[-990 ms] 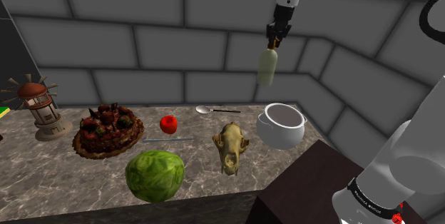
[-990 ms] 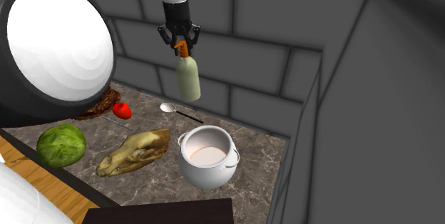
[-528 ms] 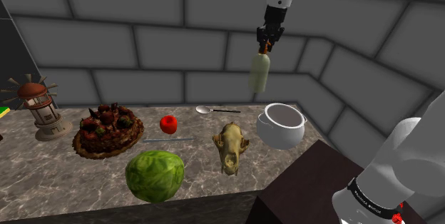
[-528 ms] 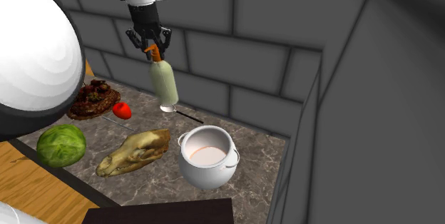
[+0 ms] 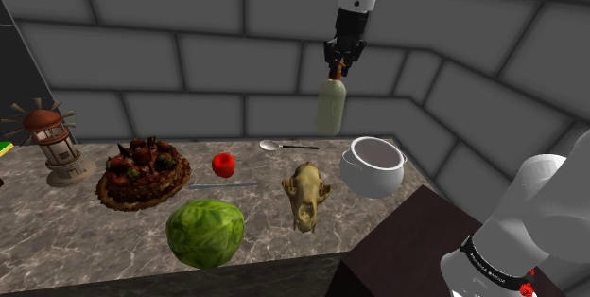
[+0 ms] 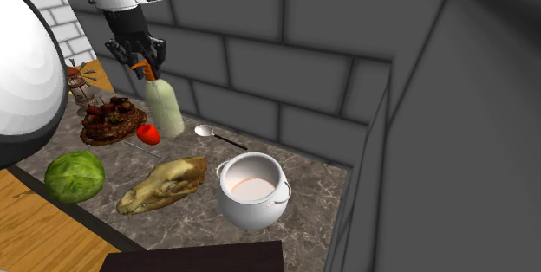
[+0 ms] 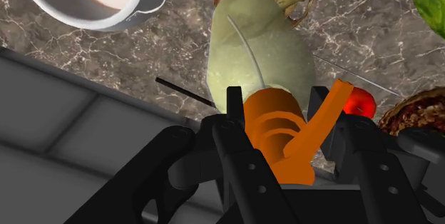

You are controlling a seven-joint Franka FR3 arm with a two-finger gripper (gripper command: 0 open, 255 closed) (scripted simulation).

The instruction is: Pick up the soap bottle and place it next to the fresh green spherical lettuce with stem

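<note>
A pale green soap bottle (image 5: 330, 108) with an orange pump top hangs high above the marble counter, over the spoon (image 5: 287, 145). My black gripper (image 5: 338, 66) is shut on the orange top; the bottle (image 6: 164, 109) dangles below the gripper (image 6: 141, 64). In the wrist view the fingers (image 7: 235, 126) clasp the orange pump and the bottle body (image 7: 258, 51) points down at the counter. The round green lettuce (image 5: 205, 233) rests near the counter's front edge, well below and toward the shoulder view's left of the bottle; it also shows as lettuce (image 6: 74, 176).
On the counter stand a white pot (image 5: 373, 165), an animal skull (image 5: 306, 194), a red tomato (image 5: 224, 164), a thin knife (image 5: 222, 185), a berry tart (image 5: 142, 177) and a small windmill model (image 5: 53, 144). A grey block wall lines the back.
The arm has carried the hanging bottle toward the shoulder view's left, away from above the pot to above the spoon. The grip is unchanged.
</note>
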